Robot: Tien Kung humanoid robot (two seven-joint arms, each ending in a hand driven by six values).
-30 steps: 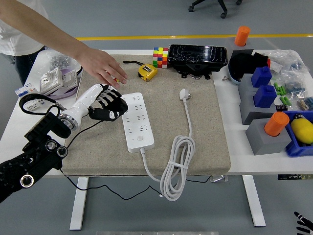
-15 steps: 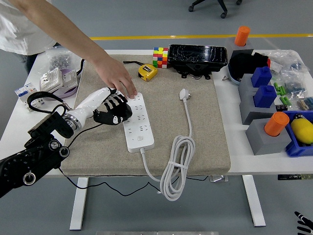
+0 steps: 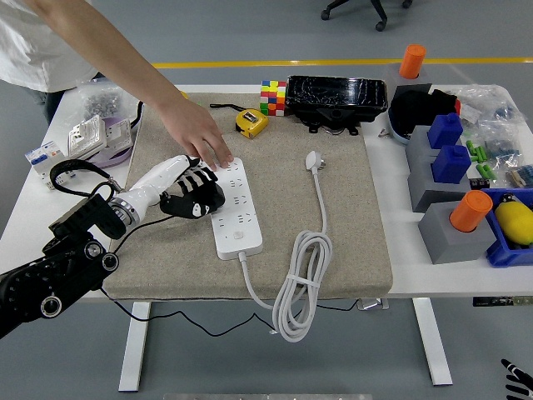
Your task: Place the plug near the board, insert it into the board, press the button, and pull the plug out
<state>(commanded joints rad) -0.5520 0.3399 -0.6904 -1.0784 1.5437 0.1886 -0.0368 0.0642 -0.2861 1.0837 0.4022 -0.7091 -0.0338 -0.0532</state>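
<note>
A white power strip (image 3: pixel 236 210) lies lengthwise on the beige mat (image 3: pixel 350 208). Its white plug (image 3: pixel 314 160) rests loose on the mat to the right, and its cable runs down to a coil (image 3: pixel 295 287) that hangs over the table's front edge. My left hand (image 3: pixel 195 191) lies against the strip's left edge with its fingers curled, holding nothing. A person's hand (image 3: pixel 202 133) reaches in from the top left, and its fingertips press on the strip's far left corner. Only a black tip of my right hand (image 3: pixel 517 380) shows at the bottom right corner.
At the mat's far edge are a yellow tape measure (image 3: pixel 251 123), a colour cube (image 3: pixel 272 97) and a black box (image 3: pixel 336 98). Grey and blue blocks with orange cylinders (image 3: pixel 469 210) crowd the right side. Socket parts and bags (image 3: pixel 96 133) lie at the left.
The person's hand has moved from the mat down onto the strip's far left corner. My left hand has shifted slightly right, up against the strip's left edge, and its fingers are curled about as before.
</note>
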